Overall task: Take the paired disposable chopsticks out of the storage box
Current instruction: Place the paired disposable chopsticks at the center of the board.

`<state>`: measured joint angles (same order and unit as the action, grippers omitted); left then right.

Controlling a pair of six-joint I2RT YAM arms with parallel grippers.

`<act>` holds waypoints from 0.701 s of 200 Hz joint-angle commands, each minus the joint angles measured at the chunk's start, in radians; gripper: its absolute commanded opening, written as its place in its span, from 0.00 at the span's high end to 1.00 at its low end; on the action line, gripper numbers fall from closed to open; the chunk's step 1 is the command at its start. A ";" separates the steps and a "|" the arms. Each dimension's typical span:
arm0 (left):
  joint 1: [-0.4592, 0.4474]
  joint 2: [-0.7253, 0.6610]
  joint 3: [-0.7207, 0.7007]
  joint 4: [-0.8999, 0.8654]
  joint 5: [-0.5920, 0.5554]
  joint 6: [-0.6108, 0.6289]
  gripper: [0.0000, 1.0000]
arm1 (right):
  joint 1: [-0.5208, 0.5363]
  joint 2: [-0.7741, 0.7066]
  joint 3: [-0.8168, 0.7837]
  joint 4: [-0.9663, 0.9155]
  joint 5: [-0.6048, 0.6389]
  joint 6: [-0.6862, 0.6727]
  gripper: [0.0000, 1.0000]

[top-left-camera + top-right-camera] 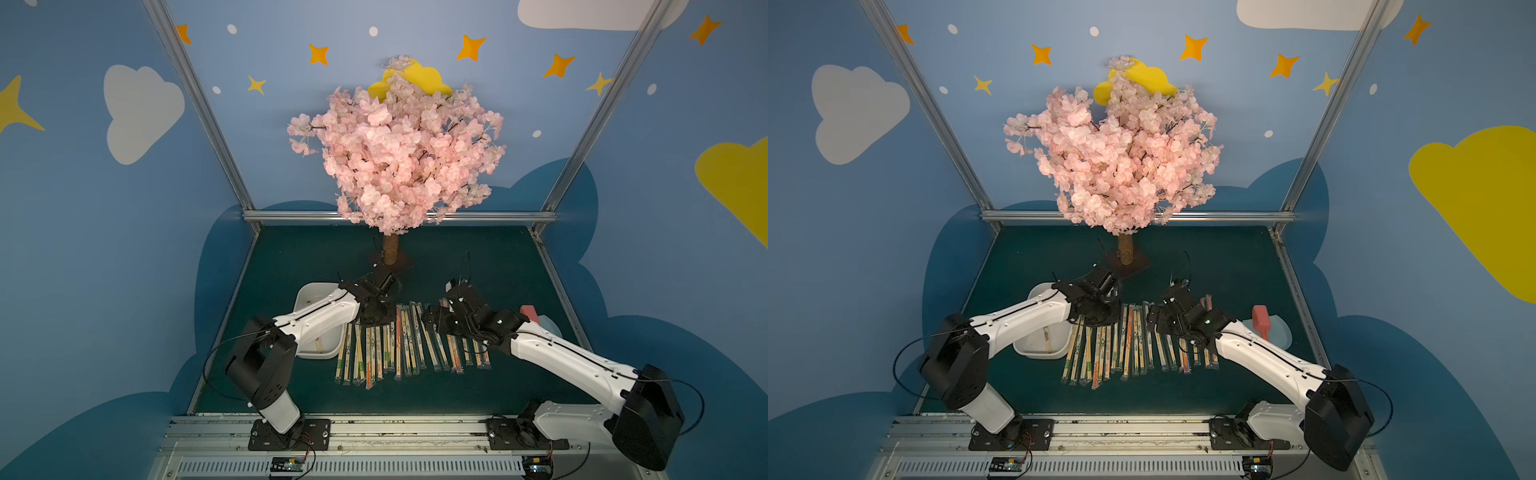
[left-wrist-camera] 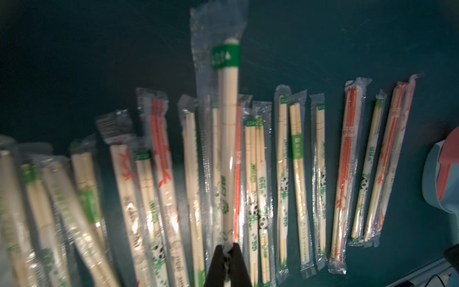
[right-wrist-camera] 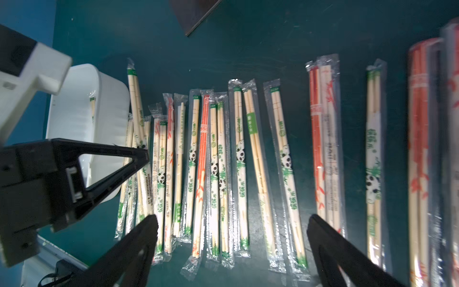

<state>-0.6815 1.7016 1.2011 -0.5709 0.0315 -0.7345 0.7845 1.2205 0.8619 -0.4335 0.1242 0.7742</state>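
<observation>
Plastic-sleeved chopstick pair (image 2: 228,129): prob. light, stiff, slick film; grip across sticks, not loose film. Left gripper (image 2: 226,251) pinches it near the middle; right gripper (image 3: 232,220) spread, empty.

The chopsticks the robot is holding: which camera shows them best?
The left wrist view: the held pair fills the middle, pinched in the shut left end effector. The right wrist view shows it smaller, beside the box. In both top views the left arm mostly hides it.
</observation>
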 commanded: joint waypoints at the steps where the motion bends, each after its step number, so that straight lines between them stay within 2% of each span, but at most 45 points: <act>1: -0.045 0.088 0.093 0.033 0.017 -0.033 0.97 | -0.026 -0.040 -0.014 -0.044 0.040 0.005 0.03; 65: -0.128 0.331 0.318 0.033 0.030 -0.094 0.97 | -0.056 -0.118 -0.059 -0.108 0.051 0.017 0.03; 140: -0.142 0.384 0.303 0.031 0.043 -0.156 0.97 | -0.067 -0.139 -0.065 -0.126 0.048 0.017 0.03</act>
<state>-0.8249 2.0686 1.5101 -0.5312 0.0574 -0.8619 0.7216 1.0962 0.8059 -0.5369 0.1608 0.7856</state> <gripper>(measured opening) 0.067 0.970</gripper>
